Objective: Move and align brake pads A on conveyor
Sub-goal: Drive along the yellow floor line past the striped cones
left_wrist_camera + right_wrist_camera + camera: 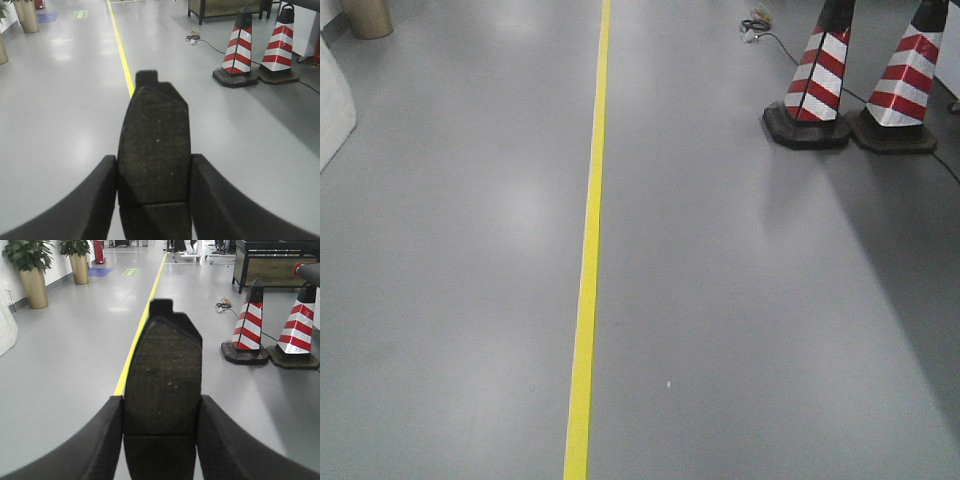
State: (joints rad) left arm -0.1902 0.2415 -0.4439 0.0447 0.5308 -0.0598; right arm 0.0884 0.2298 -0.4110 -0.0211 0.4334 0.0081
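Grips a first brake pad (154,150) in the left jaws, clenched on its two long edges, tab end pointing to 12 o'clock, thin groove lying across at the 6 o'clock end between the tips. Grips a second brake pad (162,385) the same way in the right jaws, clamped tight on both flanks. Finds neither pad on the conveyor, and finds no belt in any view; reads both pads as carried in the air above the bare grey floor (740,330). Notes a yellow line (588,270) running off toward 12 o'clock beyond each pad, and a pair of striped cones (247,325) at about 2 o'clock, well apart from the arms. For a clean carry: hold both grips firm, with only the edges pinched; guard against a pad pivoting or sliding out nose-down; move level and without sudden swings. Bring the belt into the wrist views before lowering anything. Then probably lay each pad flat, long axis matched to its neighbours, and let go only once seated on the belt.
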